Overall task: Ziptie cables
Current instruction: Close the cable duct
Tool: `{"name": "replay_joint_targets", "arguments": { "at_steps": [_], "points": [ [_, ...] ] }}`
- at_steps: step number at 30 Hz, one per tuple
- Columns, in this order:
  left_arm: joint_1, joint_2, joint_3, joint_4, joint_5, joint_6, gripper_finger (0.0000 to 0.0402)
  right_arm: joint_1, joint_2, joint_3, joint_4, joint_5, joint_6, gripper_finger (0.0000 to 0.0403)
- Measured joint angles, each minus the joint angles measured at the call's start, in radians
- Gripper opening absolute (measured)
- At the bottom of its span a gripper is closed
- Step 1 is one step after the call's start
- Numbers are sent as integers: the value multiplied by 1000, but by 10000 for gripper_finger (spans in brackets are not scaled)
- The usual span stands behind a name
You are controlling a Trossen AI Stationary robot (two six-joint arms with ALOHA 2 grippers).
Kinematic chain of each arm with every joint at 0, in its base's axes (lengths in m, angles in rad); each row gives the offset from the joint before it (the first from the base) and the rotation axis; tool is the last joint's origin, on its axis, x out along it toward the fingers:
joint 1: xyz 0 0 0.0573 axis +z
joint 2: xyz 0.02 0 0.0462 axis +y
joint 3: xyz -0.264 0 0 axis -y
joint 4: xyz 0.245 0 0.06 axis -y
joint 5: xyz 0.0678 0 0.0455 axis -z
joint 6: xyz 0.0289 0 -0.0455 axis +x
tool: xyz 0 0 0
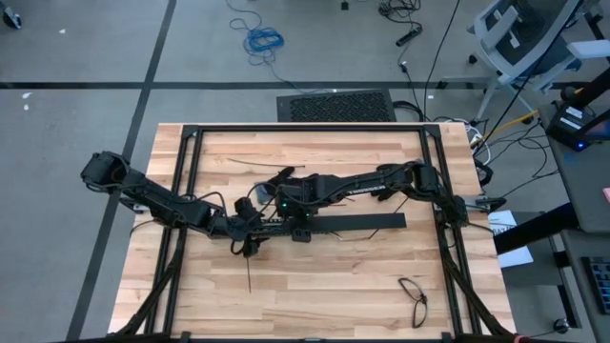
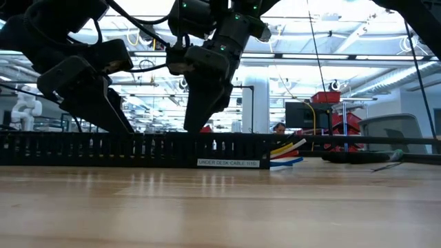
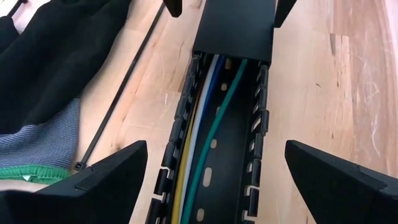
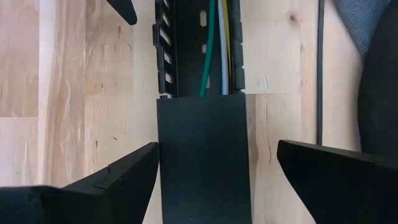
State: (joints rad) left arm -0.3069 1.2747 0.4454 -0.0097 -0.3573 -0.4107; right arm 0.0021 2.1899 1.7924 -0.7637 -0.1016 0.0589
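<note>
Cables (image 3: 198, 155): yellow, white, blue, green, side by side in black slotted tray (image 3: 255, 124). Tray lid (image 4: 202, 155) plain black. Desk (image 1: 315, 286) pale wood planks. Cloth (image 3: 37, 143) grey knit, green edge. Zip tie (image 3: 118, 93) black.

Black slotted tray (image 1: 357, 223), eyeglasses (image 1: 414, 294) and zip tie (image 3: 118, 93) on table (image 1: 334, 286).

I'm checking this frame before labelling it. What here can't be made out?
- Cables under the duct cover: hidden in both wrist views.
- Left gripper and right gripper fingers: high view, too small and dark.
- Zip tie: far end cut off at the left wrist view's edge.
</note>
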Motion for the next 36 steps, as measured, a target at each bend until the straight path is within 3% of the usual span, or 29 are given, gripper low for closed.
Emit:
{"name": "replay_joint_targets", "arguments": {
  "at_steps": [14,29,36],
  "points": [
    [0,0,0,0,0,0,374,7,0,0,0,-34,12,325],
    [0,0,0,-1,0,8,374,13,1,-13,14,0,34,324],
    [0,0,0,0,-2,8,374,13,1,-13,20,-1,45,300]
  ]
}}
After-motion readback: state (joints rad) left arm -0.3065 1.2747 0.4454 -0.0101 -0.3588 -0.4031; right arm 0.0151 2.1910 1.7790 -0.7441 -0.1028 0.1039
